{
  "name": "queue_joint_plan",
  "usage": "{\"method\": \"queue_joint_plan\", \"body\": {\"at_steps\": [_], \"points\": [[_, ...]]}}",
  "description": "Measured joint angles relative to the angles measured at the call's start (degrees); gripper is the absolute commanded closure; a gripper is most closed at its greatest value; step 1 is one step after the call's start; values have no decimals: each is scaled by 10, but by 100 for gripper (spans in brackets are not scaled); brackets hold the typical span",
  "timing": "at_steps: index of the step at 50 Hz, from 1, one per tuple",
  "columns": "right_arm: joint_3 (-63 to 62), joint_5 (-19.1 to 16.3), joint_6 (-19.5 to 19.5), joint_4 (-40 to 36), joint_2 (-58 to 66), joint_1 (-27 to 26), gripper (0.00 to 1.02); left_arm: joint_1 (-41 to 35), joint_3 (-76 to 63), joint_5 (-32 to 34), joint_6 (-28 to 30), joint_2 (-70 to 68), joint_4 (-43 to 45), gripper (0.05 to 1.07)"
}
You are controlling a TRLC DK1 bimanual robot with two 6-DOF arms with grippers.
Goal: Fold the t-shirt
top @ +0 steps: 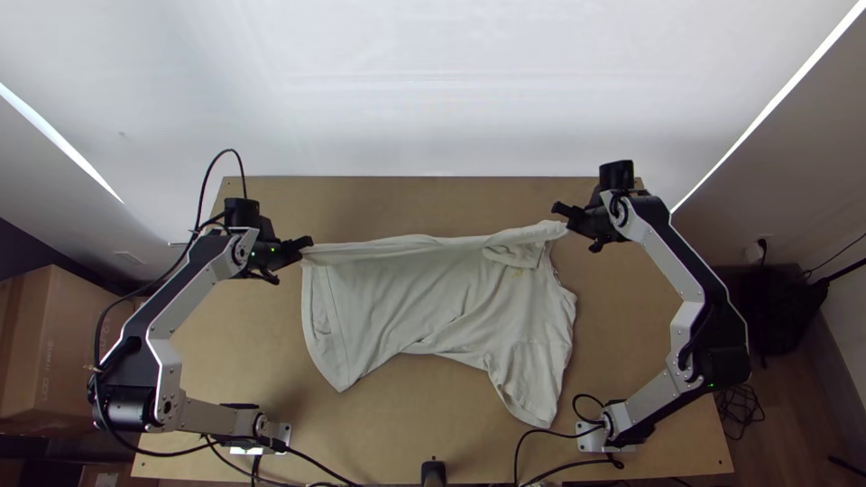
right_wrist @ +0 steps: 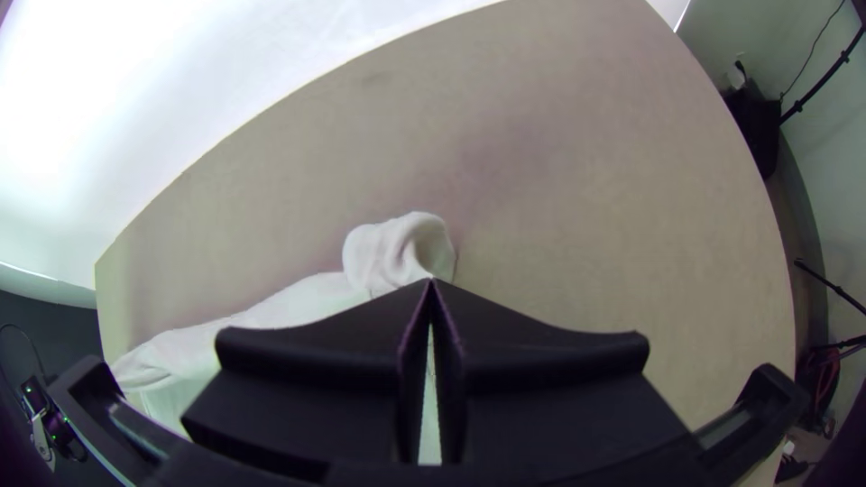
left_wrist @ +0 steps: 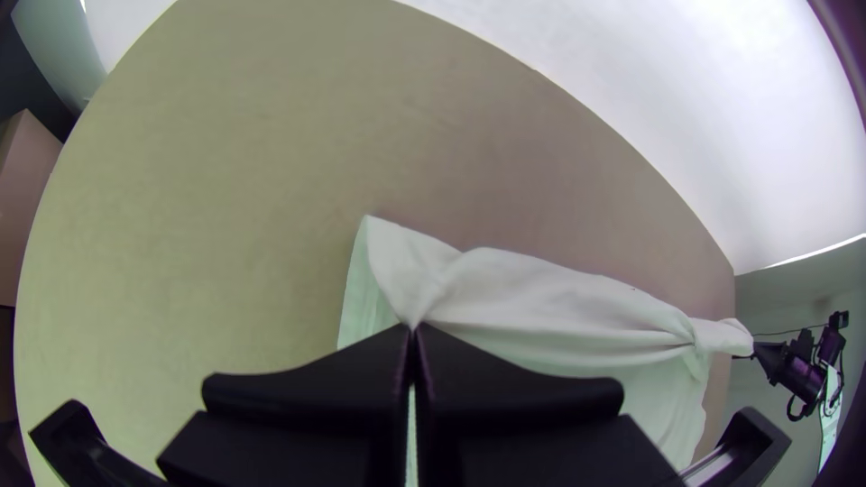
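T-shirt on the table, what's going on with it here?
The robot's two pincers have the pale t-shirt between them. The left pincer is pinching one end of its far edge, and the right pincer the other, near the collar. The rest spreads out over the wooden table, so the folding isn't finished.

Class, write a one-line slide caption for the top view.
Left gripper and right gripper pinch opposite ends of a pale T-shirt's far edge over a light wooden table.

Small dark lettering [top: 47, 370] stands on the side of a large brown cardboard box [top: 77, 347] at the top view's left edge; none of it reads clearly.
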Motion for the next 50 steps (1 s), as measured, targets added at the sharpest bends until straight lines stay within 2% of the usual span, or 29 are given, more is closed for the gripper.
{"method": "queue_joint_plan", "body": {"at_steps": [17,18,20,21,22,24,26,30,34,41,50], "points": [[-108,0,0,43,-31,11,100,-24,-73,0,-6,-42,38,104],[-113,0,0,47,-34,11,100,-26,-77,0,-6,-46,40,101],[-123,0,0,52,-42,11,97,-31,-86,0,-9,-55,44,86],[-127,0,0,53,-45,12,91,-33,-90,0,-10,-59,45,75],[-131,0,0,56,-50,14,83,-35,-94,0,-10,-62,45,60],[-138,1,0,58,-60,14,70,-39,-102,0,-10,-69,45,43],[-144,1,0,61,-72,14,60,-40,-108,0,-10,-73,43,35],[-167,2,0,66,-110,14,49,-41,-118,0,-2,-80,33,18],[-189,2,0,68,-159,13,46,-41,-123,9,11,-85,5,13],[-221,0,-7,62,-243,13,44,-33,-151,13,28,-129,-10,13],[-262,-1,-11,-31,-346,13,44,-17,-159,15,57,-226,-43,13]]}}
